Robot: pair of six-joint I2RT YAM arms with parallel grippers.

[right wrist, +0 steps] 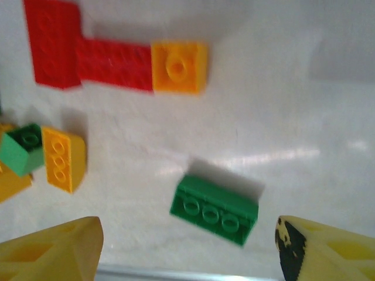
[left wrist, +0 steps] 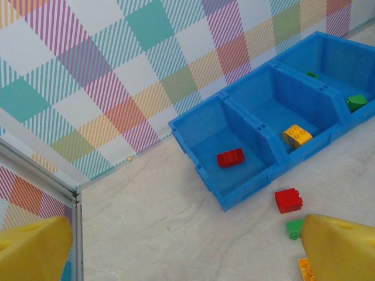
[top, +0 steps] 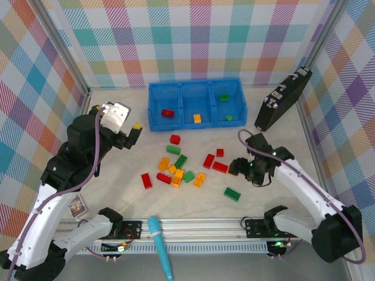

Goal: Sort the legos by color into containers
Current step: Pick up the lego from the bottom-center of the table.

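The blue bin stands at the far side of the tabletop, its three compartments in a row. The left one holds a red brick, the middle one an orange brick, and the right one two green bricks.

Most of the bricks lie loose on the tabletop in front of the bin. A tight cluster of red, orange and green sits near the middle. A red one and a green one lie nearer the bin. Three red ones lie right of the cluster, and a lone green brick lies toward the near edge.

The left end effector hangs above the tabletop, left of the bin, its jaws spread wide and holding nothing. The right end effector is low over the tabletop, right of the three red ones. Its yellow fingers are apart and grip nothing. In its wrist view a flat green brick lies on the tabletop just ahead of the gap, touching neither finger.

A black case stands right of the bin, and a teal marker lies at the near edge.
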